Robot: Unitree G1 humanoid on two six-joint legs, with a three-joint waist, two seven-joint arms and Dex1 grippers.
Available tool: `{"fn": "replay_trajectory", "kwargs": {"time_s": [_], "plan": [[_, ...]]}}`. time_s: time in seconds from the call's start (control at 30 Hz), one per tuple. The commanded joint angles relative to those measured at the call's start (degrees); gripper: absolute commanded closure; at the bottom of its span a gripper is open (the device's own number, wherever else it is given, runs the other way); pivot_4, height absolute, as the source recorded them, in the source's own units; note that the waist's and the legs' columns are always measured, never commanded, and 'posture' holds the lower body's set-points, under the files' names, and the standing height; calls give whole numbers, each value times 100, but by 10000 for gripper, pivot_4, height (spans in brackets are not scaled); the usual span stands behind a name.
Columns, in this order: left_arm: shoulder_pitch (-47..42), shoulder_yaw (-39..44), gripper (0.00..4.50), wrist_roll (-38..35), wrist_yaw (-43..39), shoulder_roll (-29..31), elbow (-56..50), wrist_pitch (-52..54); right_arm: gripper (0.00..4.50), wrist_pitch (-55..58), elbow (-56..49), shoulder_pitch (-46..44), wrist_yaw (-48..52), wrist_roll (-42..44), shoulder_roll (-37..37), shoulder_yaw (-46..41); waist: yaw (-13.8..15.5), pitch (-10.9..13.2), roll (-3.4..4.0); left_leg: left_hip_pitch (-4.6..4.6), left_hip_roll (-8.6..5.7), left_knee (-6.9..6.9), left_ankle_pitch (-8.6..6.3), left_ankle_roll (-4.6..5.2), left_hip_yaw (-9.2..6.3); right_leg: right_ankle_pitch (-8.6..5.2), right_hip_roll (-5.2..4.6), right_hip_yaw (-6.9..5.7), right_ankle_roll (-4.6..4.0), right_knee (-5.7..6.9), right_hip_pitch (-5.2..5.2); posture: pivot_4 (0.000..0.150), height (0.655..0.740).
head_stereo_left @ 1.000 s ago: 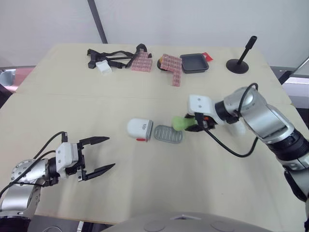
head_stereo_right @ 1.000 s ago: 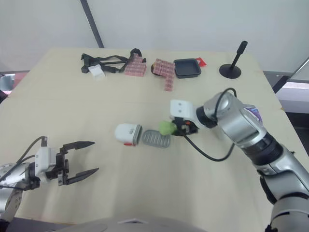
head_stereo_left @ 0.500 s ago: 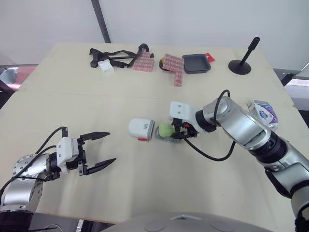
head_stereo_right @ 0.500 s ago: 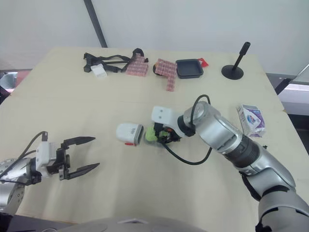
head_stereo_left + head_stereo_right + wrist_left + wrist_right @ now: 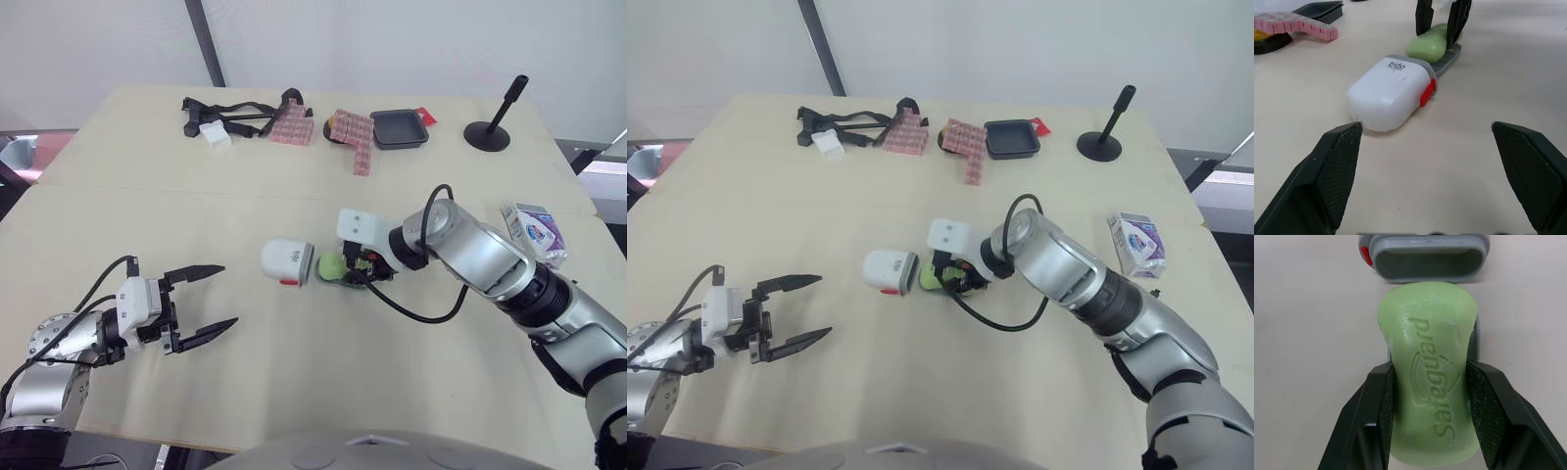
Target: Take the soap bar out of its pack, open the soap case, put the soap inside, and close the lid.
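Clamping soap (image 5: 1427,382), right hand (image 5: 1428,374), tray (image 5: 1446,59) seemingly beneath

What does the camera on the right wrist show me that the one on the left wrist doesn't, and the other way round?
From the right wrist: the brand word pressed into the green soap, and the hollow grey mouth of the case lying just beyond it. From the left wrist instead: the case's white shell with small lettering on top, the left jaws spread wide apart, and pink blocks and a black tray farther back on the table. Both share the soap clamped between the right jaws over the grey insert, and the red latch.
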Motion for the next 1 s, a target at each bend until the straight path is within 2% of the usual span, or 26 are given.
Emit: {"fn": "replay_trajectory", "kwargs": {"time_s": [0.03, 0.13, 0.2, 0.3, 0.37, 0.57, 0.73, 1.0], "plan": [[42, 113, 0, -6, 72, -2, -152, -29, 28208, -40, -35, -150, -50, 73, -54, -47, -1, 0, 0, 0, 0, 0, 0, 0, 0, 0, 0, 0, 0, 0, 0, 1500, 7400], [47, 103, 0, -8, 86, -1, -172, -23, 28208, -32, -27, -156, -77, 94, -82, -20, 1, 0, 0, 0, 0, 0, 1, -1, 0, 0, 0, 0, 0, 1, 0, 1500, 7400], [24, 94, 0, 6, 81, 8, -156, -33, 17732, -5, -72, -164, -55, 120, -134, 27, 2, 0, 0, 0, 0, 0, 1, -1, 0, 0, 0, 0, 0, 1, 0, 1500, 7400], [-18, 80, 0, 31, 92, 12, -137, -30, 8652, -28, -106, -163, -98, 131, -164, 18, 2, 0, 0, 1, 0, 0, 1, -1, 0, 0, 1, 0, 0, 1, 0, 1500, 7400], [-33, 67, 0, 43, 95, 11, -141, -18, 878, -43, -138, -168, -103, 151, -209, 13, 1, 0, 0, 2, 0, 0, 1, -2, 0, 0, 1, 1, 0, 2, 0, 1500, 7400], [-83, 11, 0, 102, 113, 2, -142, -21, 149, -90, -340, -18, -203, 254, -304, -209, 4, 0, -1, 2, 0, 0, 1, -3, 0, 0, 1, 1, 0, 2, 0, 1500, 7400], [-171, -51, 0, 173, 173, -40, -163, 12, 149, -596, -559, 729, -266, 622, -299, -1036, 54, -4, -7, 1, 2, 0, 1, -3, 0, 0, 0, 0, 0, 1, 2, 1500, 7400], [-394, -228, 0, 201, 184, -49, -290, 203, 149, -2917, -634, 2581, 166, 1183, -602, -2714, 68, -6, -10, -4, 3, 0, 1, -3, -1, 0, -2, 0, 0, -3, 1, 1500, 7400]]}}
